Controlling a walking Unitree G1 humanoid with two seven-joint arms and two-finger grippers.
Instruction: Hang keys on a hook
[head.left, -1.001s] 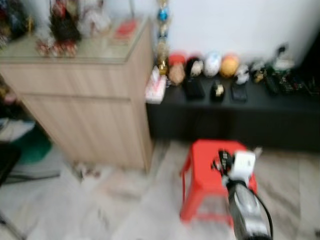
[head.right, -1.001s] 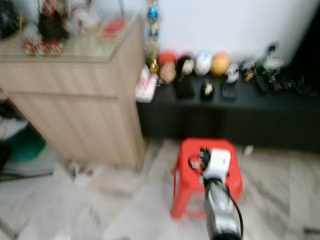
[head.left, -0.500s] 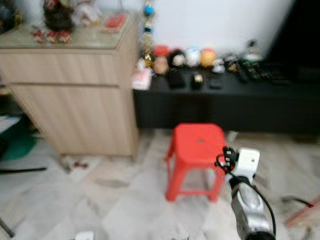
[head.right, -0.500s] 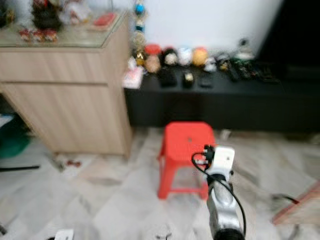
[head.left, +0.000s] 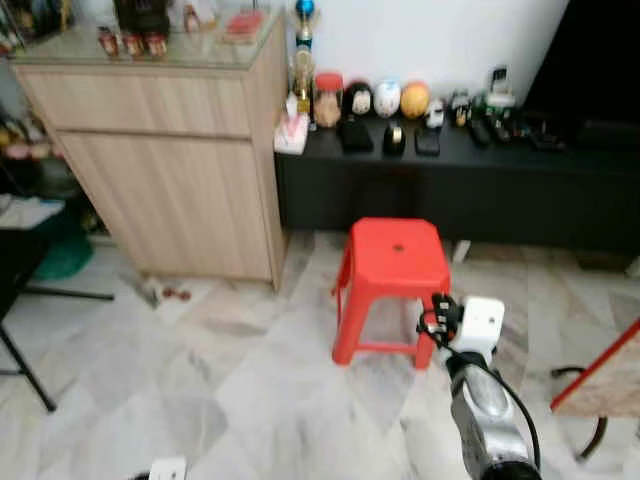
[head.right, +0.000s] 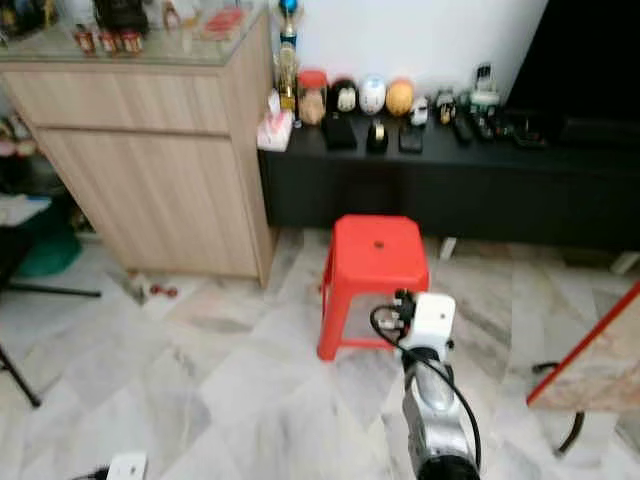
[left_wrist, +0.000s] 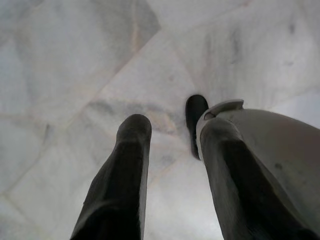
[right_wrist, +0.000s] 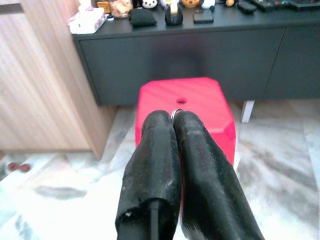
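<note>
Right gripper (right_wrist: 175, 117): nearest, at 5 o'clock in the head views, arm raised forward; fingers pressed together, pinching a thin metal key ring (right_wrist: 176, 113) that peeps out at the tips. The keys themselves are hidden.
Left gripper (left_wrist: 170, 130): hangs idle over the marble floor (left_wrist: 75, 60), fingers spread, holding nothing.
Red stool (head.left: 396, 262): just beyond the right gripper, near the middle of the room, nothing on its seat.
Wooden cabinet (head.left: 170, 150): at 10 o'clock, small items on its glass top.
Black counter (head.left: 450, 185): at 12 to 1 o'clock along the white wall, carrying a row of figurines and remotes.
Hook: I cannot make one out anywhere.
Step in hand: likely carrying the keys while searching for the hook.
Doing it well: keep the pinch firm and the arm steady, skirt the stool, and scan the wall and cabinet side.
</note>
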